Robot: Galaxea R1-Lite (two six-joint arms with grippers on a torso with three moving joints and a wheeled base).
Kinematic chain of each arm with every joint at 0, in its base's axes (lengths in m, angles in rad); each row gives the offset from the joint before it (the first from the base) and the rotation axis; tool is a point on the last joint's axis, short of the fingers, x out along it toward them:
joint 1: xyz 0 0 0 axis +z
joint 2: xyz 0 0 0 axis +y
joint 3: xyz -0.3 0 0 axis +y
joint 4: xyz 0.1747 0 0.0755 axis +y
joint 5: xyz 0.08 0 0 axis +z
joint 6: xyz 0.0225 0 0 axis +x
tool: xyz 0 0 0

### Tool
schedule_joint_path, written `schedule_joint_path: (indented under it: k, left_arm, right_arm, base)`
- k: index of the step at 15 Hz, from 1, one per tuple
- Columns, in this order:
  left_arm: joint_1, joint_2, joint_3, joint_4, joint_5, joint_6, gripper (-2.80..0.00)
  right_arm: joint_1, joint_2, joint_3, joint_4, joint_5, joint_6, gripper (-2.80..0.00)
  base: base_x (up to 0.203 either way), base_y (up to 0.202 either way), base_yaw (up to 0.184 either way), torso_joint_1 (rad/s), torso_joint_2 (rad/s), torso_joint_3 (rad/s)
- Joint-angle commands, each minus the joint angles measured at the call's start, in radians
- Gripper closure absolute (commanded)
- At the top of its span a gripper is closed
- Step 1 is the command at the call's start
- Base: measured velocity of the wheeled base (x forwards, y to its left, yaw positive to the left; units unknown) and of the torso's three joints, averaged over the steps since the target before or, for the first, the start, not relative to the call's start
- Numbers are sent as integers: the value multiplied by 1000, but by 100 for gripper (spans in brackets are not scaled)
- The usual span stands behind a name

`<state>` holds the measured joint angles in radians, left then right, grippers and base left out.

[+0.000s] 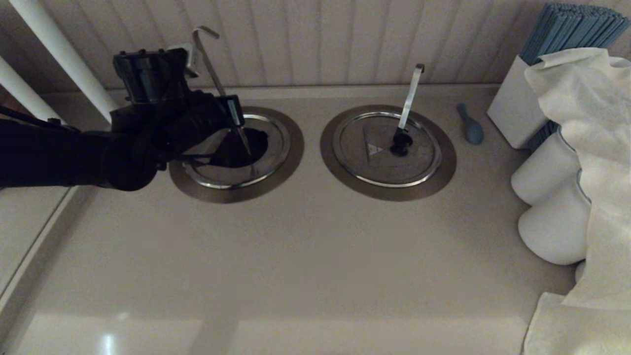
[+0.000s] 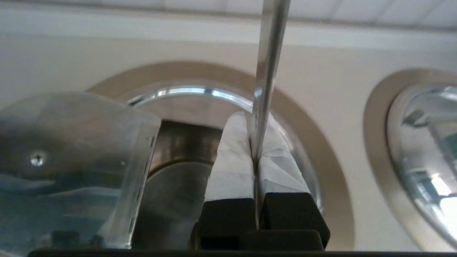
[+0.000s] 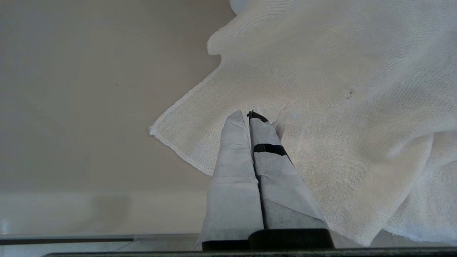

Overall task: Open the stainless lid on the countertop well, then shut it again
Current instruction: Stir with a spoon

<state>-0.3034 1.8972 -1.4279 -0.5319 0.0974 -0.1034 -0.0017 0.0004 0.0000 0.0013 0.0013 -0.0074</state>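
The stainless lid (image 1: 229,172) sits in the left countertop well (image 1: 291,148). Its folding flap (image 2: 71,160) is tilted up, baring the dark hole (image 1: 256,140) below. The thin hooked rod (image 1: 207,54) rises out of the opening towards the wall. My left gripper (image 1: 235,129) hangs over the opening, and its taped fingers (image 2: 232,157) are shut with the rod (image 2: 266,71) pinched between them. The lid's knob is hidden. My right gripper (image 3: 246,116) is shut on nothing above a white cloth (image 3: 321,89), outside the head view.
To the right lies the twin lid (image 1: 387,153) with its flat strip handle (image 1: 410,96), closed. Further right are a blue spoon-like thing (image 1: 471,125), a white box of blue sticks (image 1: 512,108), white rolls (image 1: 542,172) and a draped cloth (image 1: 591,148). The wall stands close behind both wells.
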Motion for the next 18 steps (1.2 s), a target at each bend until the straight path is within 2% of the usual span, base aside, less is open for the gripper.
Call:
schedule_joint_path:
  k: [1,3,4,8,13,16,18]
  left_arm:
    - [8,1,6,4,2,5,0]
    - [47,9,9,25,2,69,0]
    - [58,21,5,26,4,81,0]
    - [66,74,-39,12,29,83,0]
    - [52,129,-82,9,42,68,0]
    - [41,137,-105,-34,41,5,0]
    - [24,132,-103,-35,41,0,0]
  right_arm:
    - [0,1,0,0,0,0,0]
    - [0,0,0,0,0,0,0]
    - [0,1,0,0,0,0,0]
    - [0,1,0,0,0,0,0]
    - [0,1,0,0,0,0,0]
    - [0,1,0,0,0,0,0]
    - [0,1,0,0,0,0,0]
  base:
    - [0,0,0,0,0,0]
    - [0,0,0,0,0,0]
    - [0,0,0,0,0,0]
    - [0,0,0,0,0,0]
    - [0,0,0,0,0,0]
    - [0,0,0,0,0,0]
    - [0,0,0,0,0,0]
